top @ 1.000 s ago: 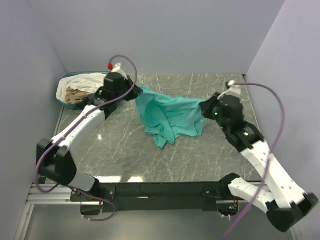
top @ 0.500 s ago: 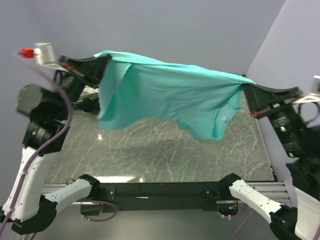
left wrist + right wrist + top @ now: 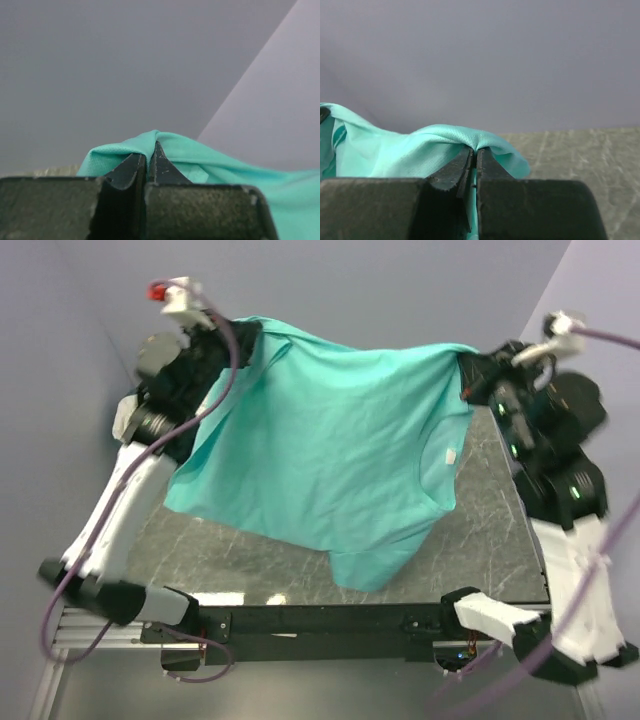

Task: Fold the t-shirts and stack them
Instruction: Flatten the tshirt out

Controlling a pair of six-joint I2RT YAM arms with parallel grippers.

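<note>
The teal-green t-shirt (image 3: 320,440) hangs spread out in the air above the table, its lower hem drooping toward the near edge. My left gripper (image 3: 245,335) is raised at the upper left and shut on the shirt's top left edge. In the left wrist view the cloth (image 3: 115,152) folds over the closed fingertips of the gripper (image 3: 150,150). My right gripper (image 3: 465,370) is raised at the upper right, shut on the opposite top edge. The right wrist view shows teal cloth (image 3: 420,145) pinched between that gripper's (image 3: 475,152) jaws. No other t-shirts can be made out.
The dark marble tabletop (image 3: 490,530) shows below and to the right of the hanging shirt. Grey walls close in the left, back and right sides. The black base rail (image 3: 320,620) runs along the near edge.
Both arms lifted the teal shirt from a crumpled heap on the table high into the air. Since half a second ago it has swung down and now hangs flatter, facing the camera.
</note>
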